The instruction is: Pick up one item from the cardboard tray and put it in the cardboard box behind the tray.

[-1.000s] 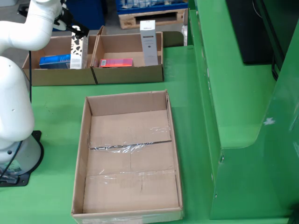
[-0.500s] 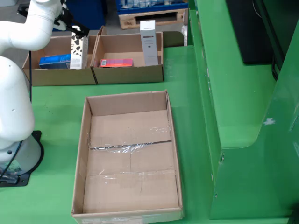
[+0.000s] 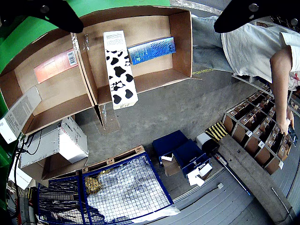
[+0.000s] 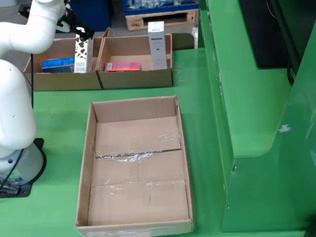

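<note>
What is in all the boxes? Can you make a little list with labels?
Arm: white robot arm, reaching over the far left tray
Tool: fingers spread above the cow-spotted carton
Left tray: cow-spotted carton leaning on the divider wall, blue box lying flat
Right tray: red flat box, tall white carton standing upright
Big near box: only tape strips inside
Table: green

green table (image 4: 59, 111), empty cardboard box (image 4: 136, 168) (front), two trays (image 4: 101, 79) behind
</note>
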